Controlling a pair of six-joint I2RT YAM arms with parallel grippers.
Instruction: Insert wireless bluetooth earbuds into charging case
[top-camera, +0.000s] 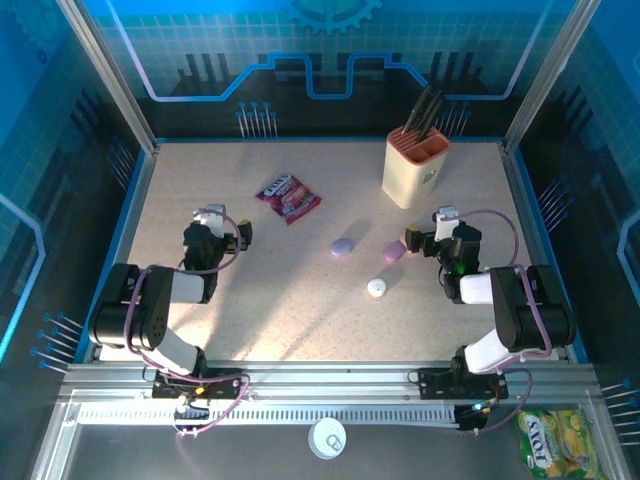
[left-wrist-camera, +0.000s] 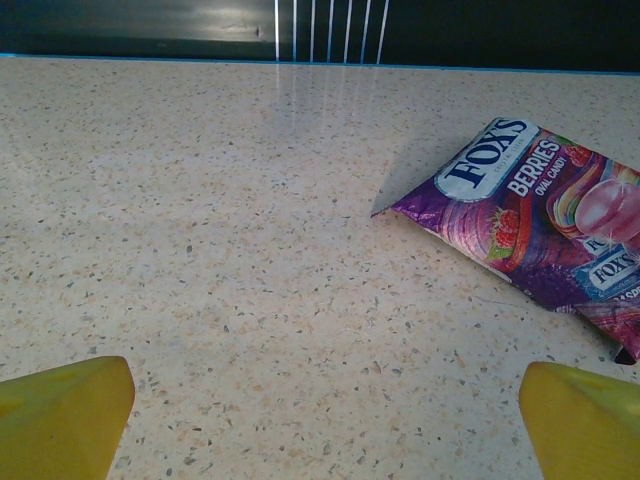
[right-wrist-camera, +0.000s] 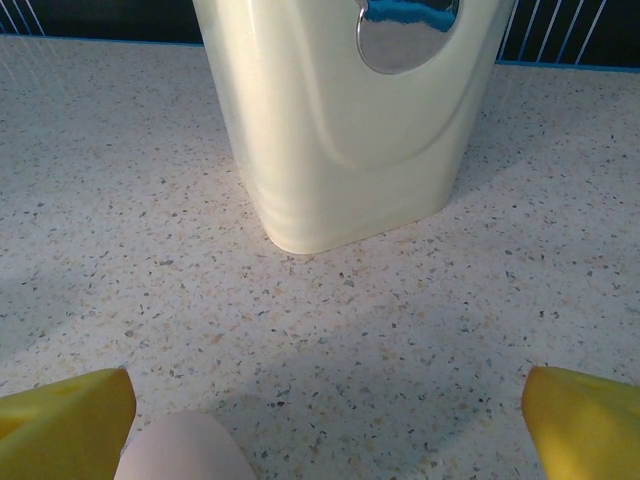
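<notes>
Step in hand: approach, nothing grasped yet. My left gripper (left-wrist-camera: 320, 425) is spread wide and empty, its yellow pads (left-wrist-camera: 60, 420) low over the speckled, stone-look table (left-wrist-camera: 200, 250). My right gripper (right-wrist-camera: 325, 425) is also released and empty. A smooth, rounded pink case (right-wrist-camera: 185, 452) sits just ahead of it, toward one pad.

From above, a small white piece (top-camera: 376, 288) lies between my arms; I cannot tell whether it is a bud or a case. The pebble-like lilac case (top-camera: 342, 246) lies near the pink one. The earbuds are too small to make out.

Next move, as I judge it: find a bud, check that a case is open, then pinch finely, since the parts are tiny, slick and rounded.

Farther off are a glossy, crinkled candy packet (left-wrist-camera: 540, 215) and a cream knife block (right-wrist-camera: 340, 130) with a chrome badge.
</notes>
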